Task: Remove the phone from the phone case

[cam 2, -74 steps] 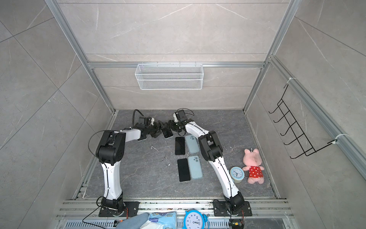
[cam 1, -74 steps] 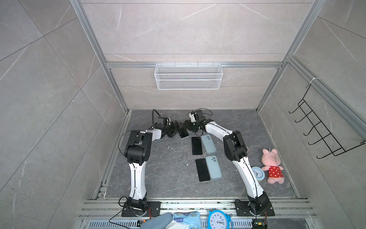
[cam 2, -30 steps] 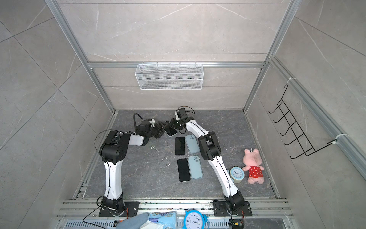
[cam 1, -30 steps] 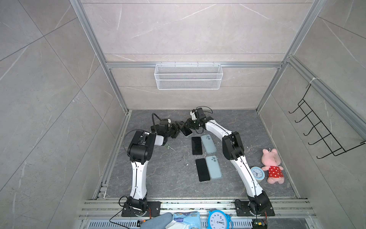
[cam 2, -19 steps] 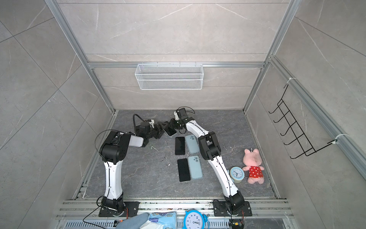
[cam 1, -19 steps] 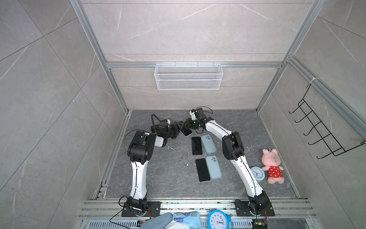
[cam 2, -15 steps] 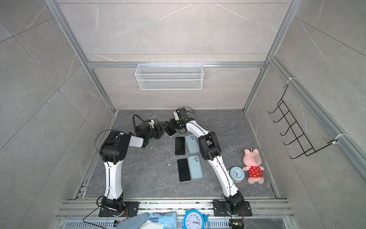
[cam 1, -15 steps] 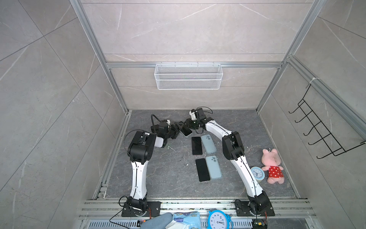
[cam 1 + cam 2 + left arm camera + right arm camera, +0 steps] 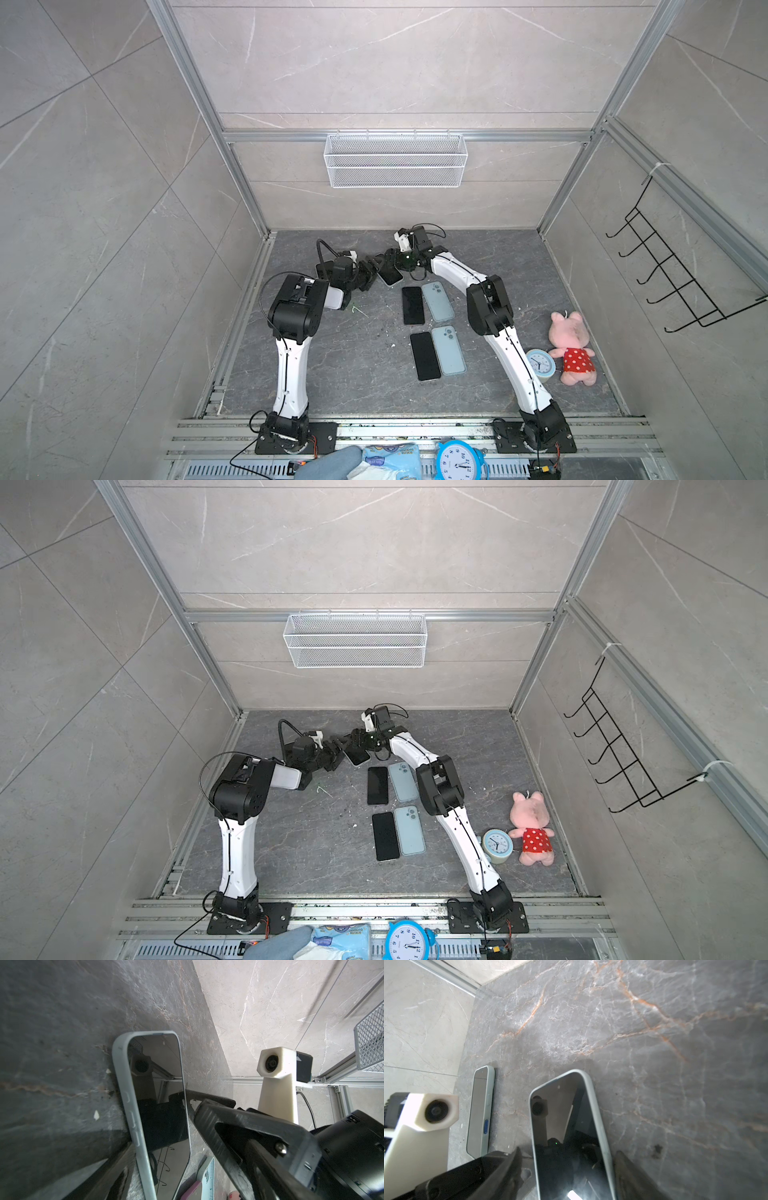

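Observation:
The phone [image 9: 390, 274] [image 9: 356, 754], dark screen up, sits in its pale green phone case [image 9: 600, 1126] on the grey table near the back, between my two grippers. My right gripper [image 9: 568, 1151] straddles the phone's width, open, with a gap between each finger and the case rim. It reaches in from the right in both top views [image 9: 392, 259]. My left gripper [image 9: 374, 268] faces it from the left, rolled onto its side and open. One of its fingers [image 9: 112, 1174] lies low beside the case's button edge [image 9: 124, 1088]; its other finger is on the phone's far side.
Two bare black phones [image 9: 413, 305] [image 9: 424, 355] and two empty pale blue cases [image 9: 437, 301] [image 9: 448, 350] lie mid-table. Another cased phone [image 9: 480, 1109] lies by the left arm. A pink pig toy [image 9: 571, 349] and a small clock [image 9: 540, 365] stand at the right.
The right gripper's jaws have spread off the sides of the cased phone. Since the earliest frame the left gripper has turned a little. The phone has stayed in place over the last second.

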Controlling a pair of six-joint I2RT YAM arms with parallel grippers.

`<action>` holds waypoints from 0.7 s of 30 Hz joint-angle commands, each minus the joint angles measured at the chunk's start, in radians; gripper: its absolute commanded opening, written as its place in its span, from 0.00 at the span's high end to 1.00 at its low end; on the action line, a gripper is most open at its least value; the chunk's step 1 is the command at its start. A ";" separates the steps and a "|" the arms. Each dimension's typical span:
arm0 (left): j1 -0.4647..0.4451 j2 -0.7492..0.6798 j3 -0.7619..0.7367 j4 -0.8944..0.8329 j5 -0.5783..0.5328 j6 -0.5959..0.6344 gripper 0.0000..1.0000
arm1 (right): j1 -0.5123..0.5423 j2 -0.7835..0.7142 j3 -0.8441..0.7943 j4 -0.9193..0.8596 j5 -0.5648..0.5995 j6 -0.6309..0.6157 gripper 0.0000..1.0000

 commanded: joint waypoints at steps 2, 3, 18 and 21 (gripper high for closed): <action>-0.052 -0.044 -0.001 0.166 0.067 0.013 0.16 | 0.112 0.007 -0.094 -0.272 -0.042 -0.072 0.21; -0.052 -0.042 -0.010 0.177 0.063 0.009 0.16 | 0.115 -0.002 -0.109 -0.278 -0.027 -0.086 0.20; -0.060 -0.056 -0.028 0.249 0.066 -0.034 0.16 | 0.209 0.022 0.021 -0.554 0.184 -0.276 0.15; -0.057 -0.072 -0.035 0.204 0.064 -0.017 0.16 | 0.228 0.021 0.019 -0.596 0.233 -0.315 0.14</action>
